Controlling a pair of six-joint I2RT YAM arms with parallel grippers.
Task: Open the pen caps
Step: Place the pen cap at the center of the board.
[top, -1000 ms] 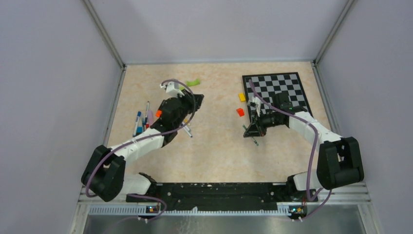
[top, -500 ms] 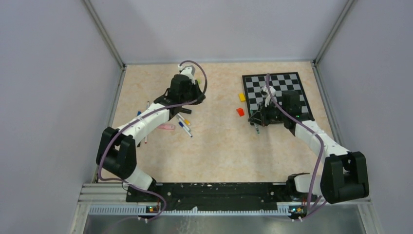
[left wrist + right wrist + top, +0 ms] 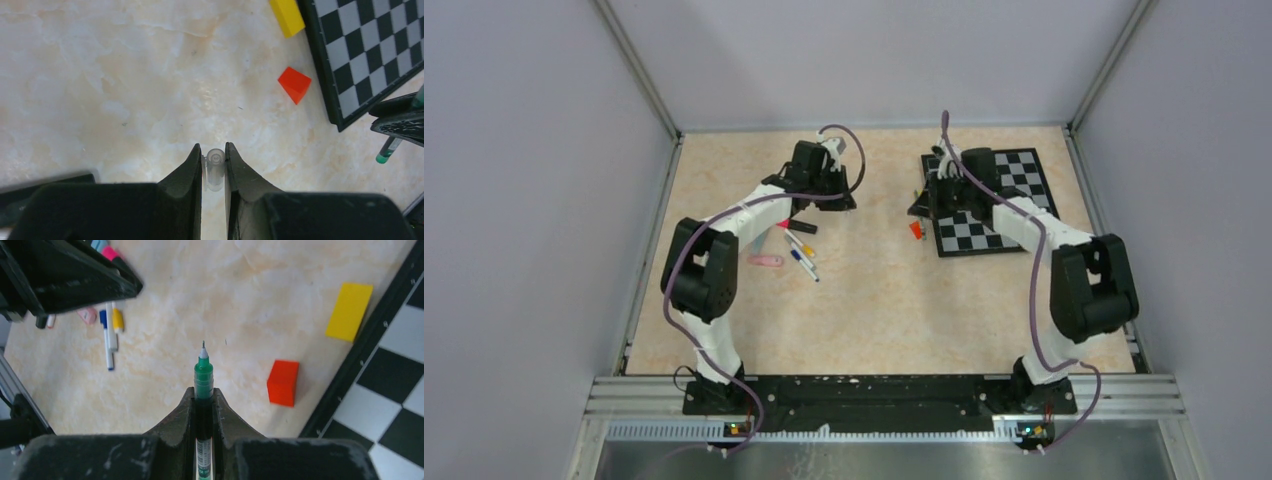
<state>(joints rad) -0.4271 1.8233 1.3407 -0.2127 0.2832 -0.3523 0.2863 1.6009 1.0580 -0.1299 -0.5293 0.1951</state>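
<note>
- The left jaws are clenched on a small clear pen cap (image 3: 215, 167). They hold it over the pale surface (image 3: 125, 90), well to the left of the checkerboard (image 3: 370, 50).
- The right jaws are clamped on the barrel of a green pen (image 3: 203, 377), just off the checkerboard's left edge. The pen's fine tip is bare and points away from the board.
- A red block (image 3: 294, 84) lies on the surface just left of the checkerboard's left edge, not touching it.
- A yellow block (image 3: 286, 16) lies farther back along that same edge, close beside the board.
- Several loose pens (image 3: 799, 250) lie in a small cluster farther left of the checkerboard, some with blue and yellow ends.
- A small pink piece (image 3: 765, 261) lies just left of that cluster; whether it is a pen or a cap cannot be told.
</note>
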